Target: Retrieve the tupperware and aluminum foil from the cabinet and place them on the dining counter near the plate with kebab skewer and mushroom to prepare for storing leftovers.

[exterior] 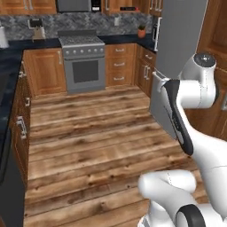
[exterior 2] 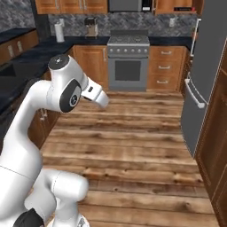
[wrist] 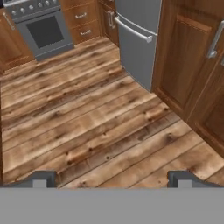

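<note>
Wooden plank flooring (exterior: 88, 142) spreads across the middle of a kitchen ringed by brown cabinets and dark-topped tables. At the far wall stands a steel stove (exterior 2: 128, 62) with its oven door facing the room, drawers (exterior 2: 165, 67) to its right, and a paper towel roll (exterior 2: 58, 32) and a coffee machine (exterior 2: 91, 27) on the table to its left. A tall grey fridge (exterior 2: 201, 75) with a long pale handle stands along the right side, followed by dark wooden cabinet doors (wrist: 188, 65) nearer the robot. A small potted plant (exterior: 141, 30) sits on the far table just beside the fridge.

The arm is folded up close to its base: the lower links rise from the bottom of both base views, the elbow bends at a rounded white joint high up, and the forearm turns forward and down from there. In the hand view the camera looks down at an angle over the floor toward the fridge and the cabinet doors, with the gripper (wrist: 112, 177) spread wide, its two dark fingertips (wrist: 41, 178) far apart at the bottom edge and nothing between them.

The tupperware, the aluminum foil and the plate cannot be made out in these views; the cabinet doors in sight are closed, except at the open upper cabinet right of the microwave.
</note>
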Motion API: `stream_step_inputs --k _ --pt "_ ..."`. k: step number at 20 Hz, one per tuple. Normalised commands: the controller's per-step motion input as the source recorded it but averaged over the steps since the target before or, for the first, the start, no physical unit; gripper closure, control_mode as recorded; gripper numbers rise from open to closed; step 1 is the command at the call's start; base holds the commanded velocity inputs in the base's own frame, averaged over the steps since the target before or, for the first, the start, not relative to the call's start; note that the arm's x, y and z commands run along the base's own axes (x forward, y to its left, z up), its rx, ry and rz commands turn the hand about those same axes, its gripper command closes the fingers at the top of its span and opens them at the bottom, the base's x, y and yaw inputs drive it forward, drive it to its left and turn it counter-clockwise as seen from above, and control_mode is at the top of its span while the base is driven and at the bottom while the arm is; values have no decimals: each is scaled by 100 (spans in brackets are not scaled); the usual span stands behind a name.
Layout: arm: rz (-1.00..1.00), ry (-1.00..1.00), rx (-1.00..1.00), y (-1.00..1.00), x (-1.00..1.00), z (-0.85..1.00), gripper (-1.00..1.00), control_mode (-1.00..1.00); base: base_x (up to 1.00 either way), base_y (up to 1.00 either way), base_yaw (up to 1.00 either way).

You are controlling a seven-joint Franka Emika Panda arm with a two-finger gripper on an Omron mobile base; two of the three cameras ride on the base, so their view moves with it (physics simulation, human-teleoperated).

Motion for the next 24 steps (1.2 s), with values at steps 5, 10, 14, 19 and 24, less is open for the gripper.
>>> stream_step_inputs --k 5,10,14,19,24 --pt "0 0 0 0 0 0 -100 100 100 -63 9" --pt "0 0 0 0 0 0 -100 100 100 -47 8" --pt "0 0 0 0 0 0 -100 100 100 -26 4" --pt "0 0 0 0 0 0 -100 100 100 -30 2" --pt "0 0 0 0 0 0 -100 100 100 -29 0"
